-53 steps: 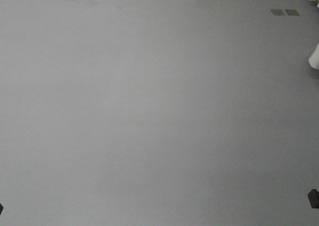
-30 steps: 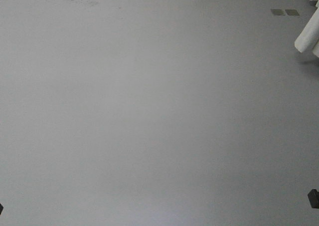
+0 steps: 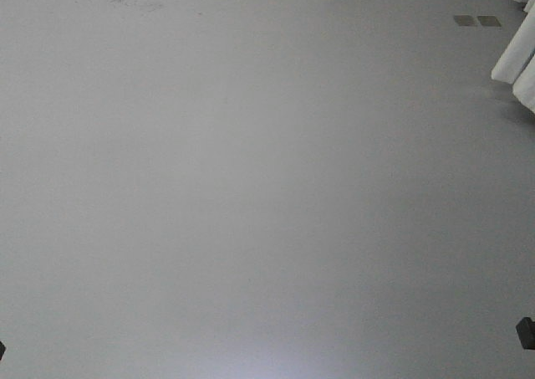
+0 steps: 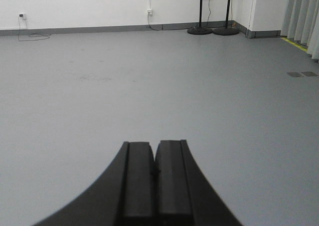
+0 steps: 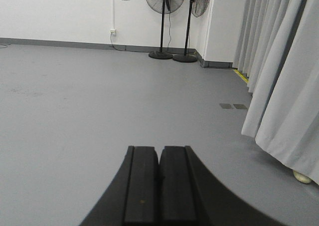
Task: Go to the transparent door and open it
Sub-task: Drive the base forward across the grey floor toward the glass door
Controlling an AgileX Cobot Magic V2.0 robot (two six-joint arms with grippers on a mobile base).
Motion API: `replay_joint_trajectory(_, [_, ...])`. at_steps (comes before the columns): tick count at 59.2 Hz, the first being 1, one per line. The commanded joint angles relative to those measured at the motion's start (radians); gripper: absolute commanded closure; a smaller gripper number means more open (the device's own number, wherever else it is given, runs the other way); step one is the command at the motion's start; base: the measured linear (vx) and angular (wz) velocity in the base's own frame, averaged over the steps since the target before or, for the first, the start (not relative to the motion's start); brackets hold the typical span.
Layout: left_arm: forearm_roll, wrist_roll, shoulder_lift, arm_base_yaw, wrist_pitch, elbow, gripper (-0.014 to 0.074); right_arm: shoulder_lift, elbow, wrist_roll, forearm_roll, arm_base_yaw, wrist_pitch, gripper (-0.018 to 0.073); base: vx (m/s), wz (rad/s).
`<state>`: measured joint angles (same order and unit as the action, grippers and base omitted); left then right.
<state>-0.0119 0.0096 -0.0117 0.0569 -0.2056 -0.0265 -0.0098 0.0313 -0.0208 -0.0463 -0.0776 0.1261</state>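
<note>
The transparent door is out of view in every frame. My left gripper (image 4: pixel 155 145) is shut with nothing between its black fingers and points over bare grey floor. My right gripper (image 5: pixel 159 149) is likewise shut and empty, aimed across the floor toward the far wall. In the front-facing view mostly grey floor shows, and only a bit of each gripper appears at the lower left and right edges.
Pale grey curtains (image 5: pixel 279 81) hang along the right side, their hem also at the front-facing view's right edge (image 3: pixel 517 65). Two standing fans (image 5: pixel 164 21) stand by the far white wall. Two dark floor plates (image 3: pixel 477 20) lie near the curtains. Wall sockets and a cable (image 4: pixel 30 34) sit far left.
The curtain hem at the right edge of the front-facing view has come further into the picture and spread downward. The grippers were already shut earlier.
</note>
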Motion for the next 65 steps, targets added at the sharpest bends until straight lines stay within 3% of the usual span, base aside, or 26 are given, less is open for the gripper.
replay_joint_trajectory(1, [-0.007, -0.010, -0.011, 0.004, 0.084, -0.031, 0.0602, -0.015, 0.012, -0.009, -0.005, 0.001, -0.085, 0.0567, 0.06, -0.01])
replay_joint_trajectory(65, [-0.007, -0.010, -0.011, 0.004, 0.084, -0.031, 0.0602, -0.015, 0.012, -0.009, -0.005, 0.001, -0.085, 0.0567, 0.24, -0.03])
